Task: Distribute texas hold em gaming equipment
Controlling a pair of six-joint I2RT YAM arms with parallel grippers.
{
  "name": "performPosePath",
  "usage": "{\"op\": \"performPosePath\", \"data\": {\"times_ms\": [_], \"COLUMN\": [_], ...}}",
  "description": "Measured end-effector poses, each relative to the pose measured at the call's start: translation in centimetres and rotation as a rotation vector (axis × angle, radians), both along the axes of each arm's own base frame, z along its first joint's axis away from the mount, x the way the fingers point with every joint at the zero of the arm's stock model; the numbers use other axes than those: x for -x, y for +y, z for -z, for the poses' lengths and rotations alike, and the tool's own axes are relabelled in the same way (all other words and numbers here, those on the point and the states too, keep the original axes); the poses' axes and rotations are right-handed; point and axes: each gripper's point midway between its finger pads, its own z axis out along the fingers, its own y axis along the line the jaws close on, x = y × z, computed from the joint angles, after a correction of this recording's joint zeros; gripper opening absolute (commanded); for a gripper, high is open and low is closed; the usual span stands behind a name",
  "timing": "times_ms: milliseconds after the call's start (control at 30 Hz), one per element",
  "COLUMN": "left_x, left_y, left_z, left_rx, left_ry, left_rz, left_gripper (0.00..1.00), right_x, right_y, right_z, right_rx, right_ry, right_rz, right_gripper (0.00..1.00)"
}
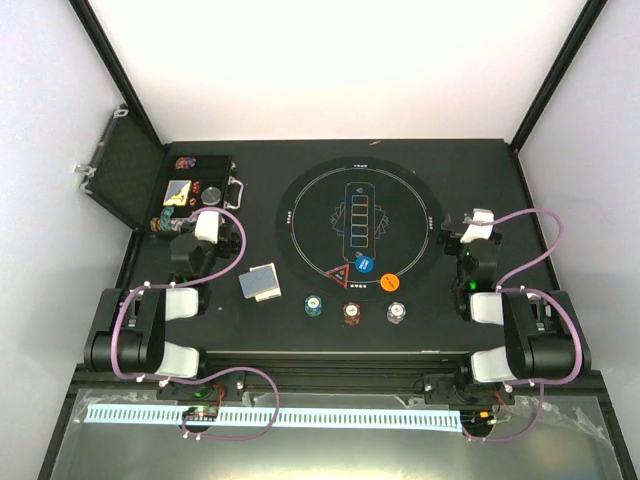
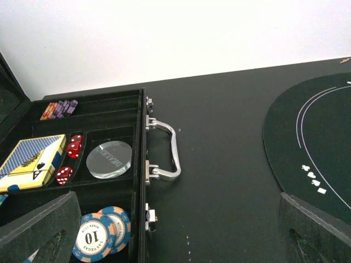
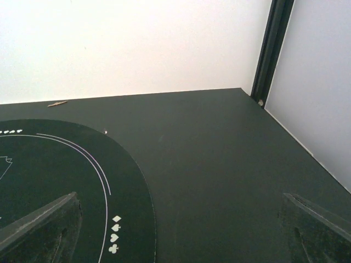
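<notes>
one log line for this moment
left hand: open, empty, by case | right hand: open, empty, by mat | cards, three chip stacks beside mat

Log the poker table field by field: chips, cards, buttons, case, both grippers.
chips: teal striped chip, red-brown striped chip, white striped chip, in a row on the near side of the round black mat
cards: grey-blue-backed card pile, left of mat
buttons: blue round button, orange round button, on mat
case: black hinged case, open, far left
left gripper: open, empty, by case
right gripper: open, empty, right of mat
</notes>
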Motion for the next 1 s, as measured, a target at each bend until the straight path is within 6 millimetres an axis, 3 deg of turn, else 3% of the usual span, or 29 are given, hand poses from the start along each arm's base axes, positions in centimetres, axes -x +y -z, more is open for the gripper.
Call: {"op": "performPosePath", "data": {"times_ms": [367, 467, 533, 600, 667, 733, 800, 867, 933, 1000], "left_x": [0.0, 0.0, -0.2, -1.5, -4.0, -6.4, -7.2, -7.1, -6.4, -5.0], "left_y": [0.0, 0.1, 0.2, 0.1, -0.1, -0.3, -0.5, -0.7, -1.0, -1.4], "left_z": [0.0, -0.1, -0.4, -1.3, -4.5, -9.4, -13.6, -15.6, -15.2, -13.0], "left_rx": [0.000, 0.000, 0.003, -0.012, -0.037, -0.065, -0.092, -0.115, -0.116, -0.107], "left_ry": [-0.001, -0.002, 0.014, 0.069, 0.107, 0.109, 0.094, 0.110, 0.173, 0.277], "left_rz": [0.000, -0.005, -0.010, 0.010, 0.035, 0.068, 0.103, 0.144, 0.187, 0.235], "left_gripper": [0.99, 0.99, 0.99, 0.99, 0.99, 0.99, 0.99, 0.99, 0.99, 0.99], "right_x": [0.0, -0.2, -1.1, -2.2, -2.6, -1.7, -0.8, -0.4, -1.3, -2.8], "right_y": [-0.1, -0.9, -1.8, -2.3, -3.0, -4.0, -4.5, -4.5, -3.8, -2.3], "right_z": [0.0, -0.3, -2.9, -7.5, -12.7, -16.7, -18.5, -18.9, -18.9, -18.7], "right_rx": [-0.001, -0.011, -0.030, -0.033, -0.066, -0.147, -0.224, -0.299, -0.347, -0.378], "right_ry": [0.001, 0.046, 0.033, -0.018, -0.097, -0.191, -0.247, -0.248, -0.204, -0.146], "right_rz": [0.003, 0.058, 0.117, 0.148, 0.197, 0.256, 0.282, 0.278, 0.238, 0.167], "right_gripper": [1.00, 1.00, 1.00, 1.00, 1.00, 1.00, 1.00, 1.00, 1.00, 1.00]}}
